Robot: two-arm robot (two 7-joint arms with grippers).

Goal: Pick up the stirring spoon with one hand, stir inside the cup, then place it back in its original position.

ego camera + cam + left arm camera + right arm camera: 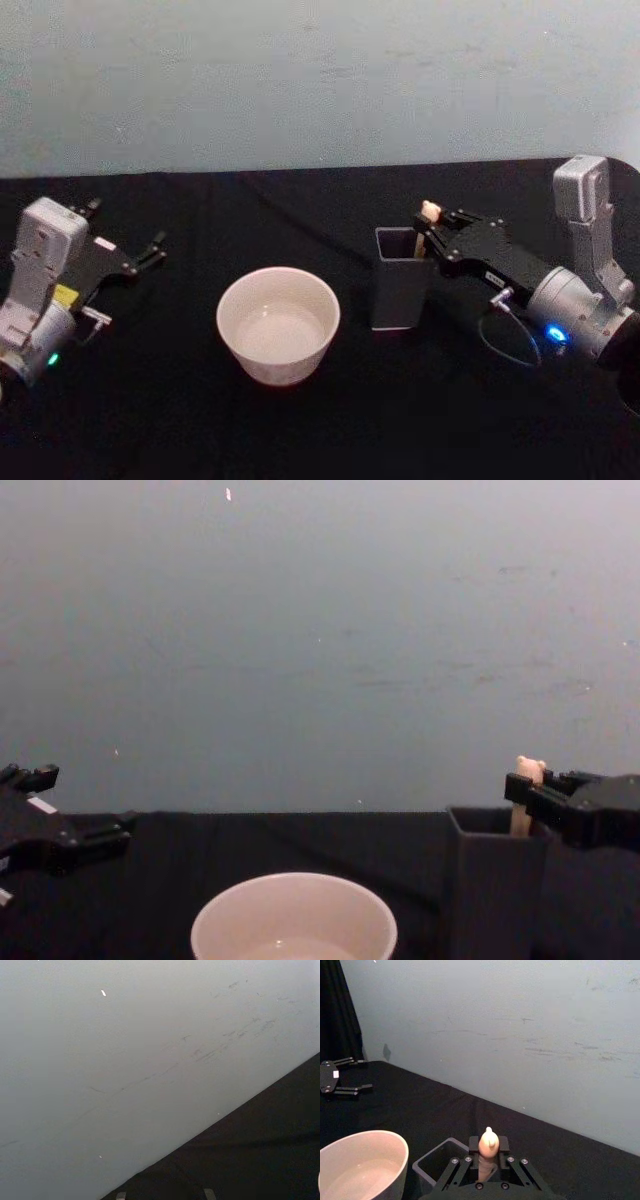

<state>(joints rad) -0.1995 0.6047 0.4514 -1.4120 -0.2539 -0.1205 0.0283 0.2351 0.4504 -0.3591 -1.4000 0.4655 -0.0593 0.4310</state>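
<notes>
Now, right tool (428, 232) clamping stirring spoon (431, 211) at holder (400, 295) rim (left tool (125, 230) parked, open)

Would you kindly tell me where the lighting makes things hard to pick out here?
Head view: the dark holder and the right gripper at the stirring spoon sink into the black table; the pale cup stands out. Chest view: the left gripper, parked at the left, merges likewise.

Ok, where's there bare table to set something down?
Bare cloth between the left gripper and the cup, also behind the cup up to the wall. Crowded: the narrow gap between cup and holder, and the holder's right side, where the right gripper holds the stirring spoon.
</notes>
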